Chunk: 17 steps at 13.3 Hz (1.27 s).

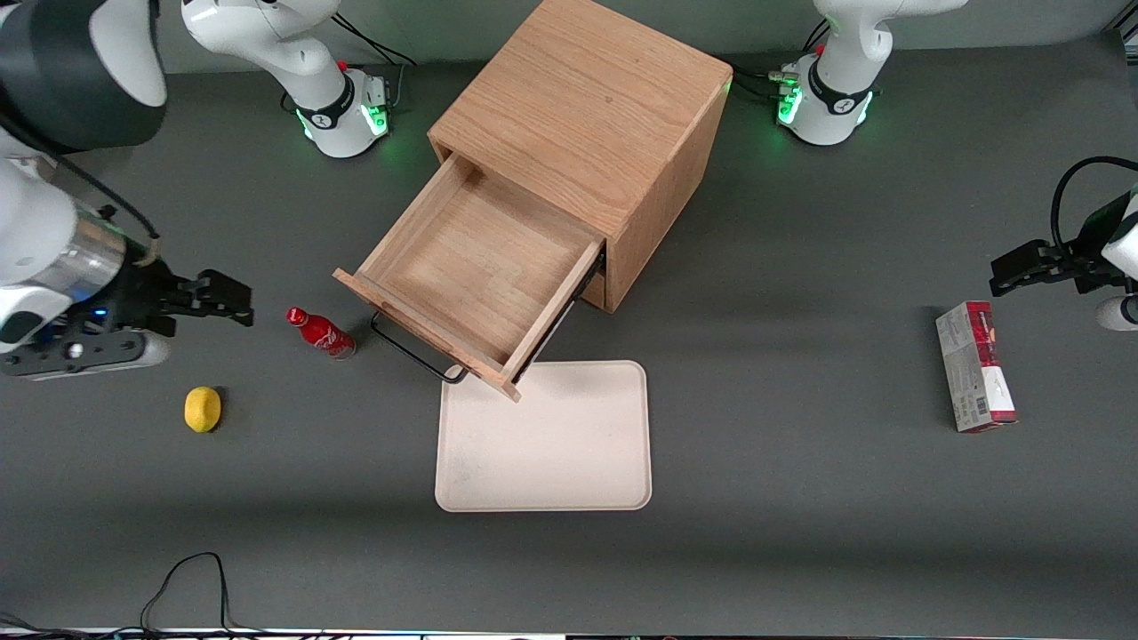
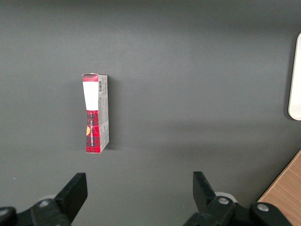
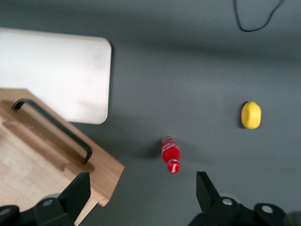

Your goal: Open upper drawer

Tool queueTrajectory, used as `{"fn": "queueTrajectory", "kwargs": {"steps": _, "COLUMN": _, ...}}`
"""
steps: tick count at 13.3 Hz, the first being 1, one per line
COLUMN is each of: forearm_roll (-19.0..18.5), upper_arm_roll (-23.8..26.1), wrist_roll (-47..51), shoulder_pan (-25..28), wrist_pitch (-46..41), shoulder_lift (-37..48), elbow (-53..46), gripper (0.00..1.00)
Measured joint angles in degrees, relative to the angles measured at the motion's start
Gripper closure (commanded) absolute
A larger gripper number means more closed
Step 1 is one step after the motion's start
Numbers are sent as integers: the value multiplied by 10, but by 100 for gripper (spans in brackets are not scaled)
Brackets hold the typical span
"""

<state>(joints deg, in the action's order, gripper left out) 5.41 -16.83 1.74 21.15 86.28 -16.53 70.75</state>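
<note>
The upper drawer [image 1: 484, 267] stands pulled far out of the cabinet [image 1: 587, 116], its black handle [image 1: 413, 349] at the tray's [image 1: 544, 444] eleven o'clock corner; the gripper [image 1: 233, 303], released and empty, hangs beside the red bottle [image 1: 320, 332]

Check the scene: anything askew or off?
Nothing spilled or damaged. The upper drawer stands pulled far out, its front corner overhanging the tray. The open gripper hangs clear, beside the upright red bottle.
</note>
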Motion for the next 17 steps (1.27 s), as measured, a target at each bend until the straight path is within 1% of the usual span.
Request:
{"fn": "queueTrajectory", "kwargs": {"steps": 1, "forearm_roll": 0, "upper_arm_roll": 5, "wrist_roll": 0, "shoulder_pan": -19, "wrist_pitch": 11, "shoulder_lift": 11, "elbow": 14, "gripper": 0}}
{"fn": "queueTrajectory", "kwargs": {"steps": 3, "forearm_roll": -3, "upper_arm_roll": 32, "wrist_roll": 0, "shoulder_pan": -68, "wrist_pitch": 25, "shoulder_lift": 37, "elbow": 45, "gripper": 0}}
{"fn": "queueTrajectory", "kwargs": {"steps": 5, "forearm_roll": -21, "upper_arm_roll": 66, "wrist_roll": 0, "shoulder_pan": -109, "wrist_pitch": 39, "shoulder_lift": 66, "elbow": 77, "gripper": 0}}
{"fn": "queueTrajectory", "kwargs": {"steps": 10, "forearm_roll": -29, "upper_arm_roll": 107, "wrist_roll": 0, "shoulder_pan": -175, "wrist_pitch": 70, "shoulder_lift": 125, "elbow": 154, "gripper": 0}}
{"fn": "queueTrajectory", "kwargs": {"steps": 12, "forearm_roll": -32, "upper_arm_roll": 114, "wrist_roll": 0, "shoulder_pan": -187, "wrist_pitch": 70, "shoulder_lift": 131, "elbow": 163, "gripper": 0}}
{"fn": "queueTrajectory", "kwargs": {"steps": 17, "forearm_roll": -40, "upper_arm_roll": 114, "wrist_roll": 0, "shoulder_pan": -188, "wrist_pitch": 69, "shoulder_lift": 132, "elbow": 169, "gripper": 0}}
